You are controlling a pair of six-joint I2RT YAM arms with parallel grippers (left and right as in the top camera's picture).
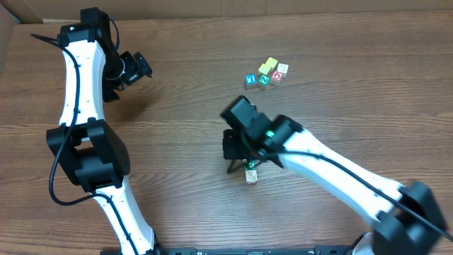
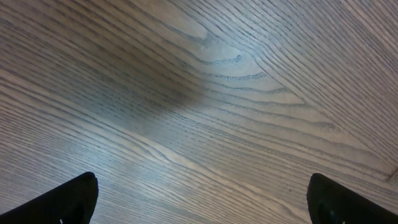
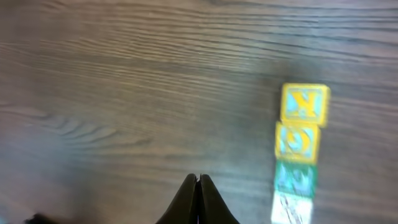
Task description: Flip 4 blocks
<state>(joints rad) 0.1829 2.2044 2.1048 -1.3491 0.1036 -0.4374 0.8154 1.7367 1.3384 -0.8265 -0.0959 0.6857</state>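
Overhead, our right pincer [image 1: 234,168] stands clenched on nothing above the counter [image 1: 177,142], with a whitish block [image 1: 250,177] just beside its tips. Our left pincer [image 1: 136,69] hangs released, well apart. From the left wrist we see counter grain between its wide-spread fingers [image 2: 68,202]. From the right wrist the blocks [image 3: 297,140] lie in one row, yellow, yellow, teal, whitish, right of the clenched pincer.

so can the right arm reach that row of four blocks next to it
Probably yes: the row of four blocks lies just beside the right gripper, apart from it, with only bare table between. The gripper is shut, so it would need to open before taking one.
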